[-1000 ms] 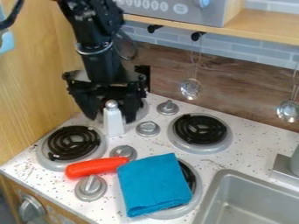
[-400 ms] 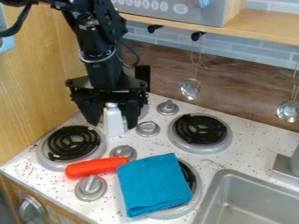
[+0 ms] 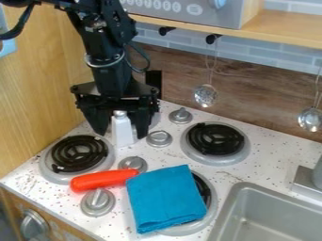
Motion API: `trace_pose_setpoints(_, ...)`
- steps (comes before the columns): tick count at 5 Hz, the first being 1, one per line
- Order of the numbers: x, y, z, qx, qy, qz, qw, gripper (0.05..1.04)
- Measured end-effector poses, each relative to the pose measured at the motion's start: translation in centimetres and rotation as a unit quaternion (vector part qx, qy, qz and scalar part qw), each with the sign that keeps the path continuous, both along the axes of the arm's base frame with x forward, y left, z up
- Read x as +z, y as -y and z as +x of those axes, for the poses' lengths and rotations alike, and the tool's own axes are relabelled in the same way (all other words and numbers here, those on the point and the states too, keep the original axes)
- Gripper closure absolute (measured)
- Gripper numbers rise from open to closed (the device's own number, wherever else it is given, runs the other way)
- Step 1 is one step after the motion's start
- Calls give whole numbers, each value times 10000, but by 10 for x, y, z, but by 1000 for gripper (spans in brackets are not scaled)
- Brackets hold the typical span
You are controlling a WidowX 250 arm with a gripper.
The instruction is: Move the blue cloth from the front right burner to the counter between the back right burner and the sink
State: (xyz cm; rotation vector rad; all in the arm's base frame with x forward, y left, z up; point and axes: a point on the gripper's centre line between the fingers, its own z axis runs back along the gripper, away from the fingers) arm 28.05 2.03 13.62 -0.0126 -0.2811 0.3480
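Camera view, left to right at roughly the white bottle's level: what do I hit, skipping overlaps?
Left burner → white bottle → silver knob → right burner → hanging ladle

Single camera: looks down at a slant on the stovetop (image 3: 264, 157), close range, facing the backsplash (image 3: 264, 96) (sink (image 3: 277, 207) lower right).

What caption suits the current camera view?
Open black two-finger tool flanking a slim white bottle, behind a red-orange cylindrical object and folded blue cloth.
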Motion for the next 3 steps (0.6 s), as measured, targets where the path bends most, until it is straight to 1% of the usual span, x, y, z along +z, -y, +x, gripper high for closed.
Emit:
trace_pose_setpoints(1,-1,0,0,-25,-8,-7,10000,79)
trace_pose_setpoints(2,-24,8,15,-617,-205,-101,9978,79)
trace_pose_setpoints(3,-48,31,29,-443,-301,72,9985,79)
